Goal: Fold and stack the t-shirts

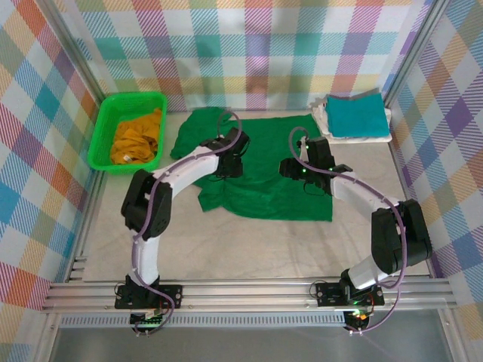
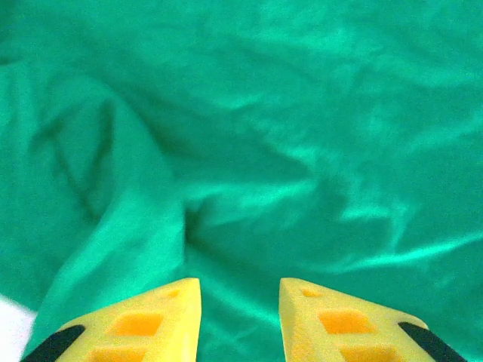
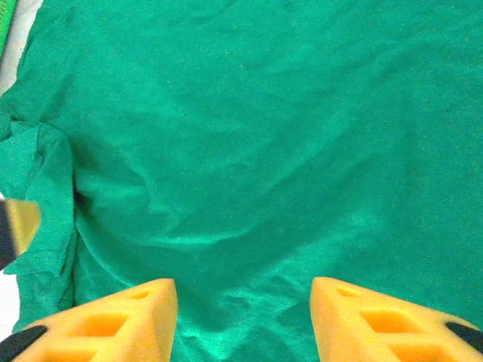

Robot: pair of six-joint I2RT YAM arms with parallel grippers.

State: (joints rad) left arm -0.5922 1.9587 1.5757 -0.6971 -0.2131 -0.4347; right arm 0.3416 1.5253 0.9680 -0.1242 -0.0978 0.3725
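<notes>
The dark green t-shirt (image 1: pixel 264 177) lies spread and wrinkled on the table's middle. Over its left part hovers my left gripper (image 1: pixel 229 164); in the left wrist view (image 2: pixel 240 290) its yellow fingers stand apart above the rumpled cloth (image 2: pixel 249 151), nothing between them. My right gripper (image 1: pixel 293 167) is over the shirt's right part, open (image 3: pixel 243 290), with smooth green cloth (image 3: pixel 264 136) under it and a bunched sleeve (image 3: pixel 41 196) to its left. The mustard yellow t-shirt (image 1: pixel 136 139) is crumpled in the basket. A folded teal t-shirt (image 1: pixel 355 113) rests on a folded white one (image 1: pixel 324 121) at the back right.
The bright green plastic basket (image 1: pixel 102 124) stands at the back left by the checked wall. Metal frame posts and checked walls close in the table on three sides. Bare pale tabletop (image 1: pixel 249 249) lies between the green shirt and the arm bases.
</notes>
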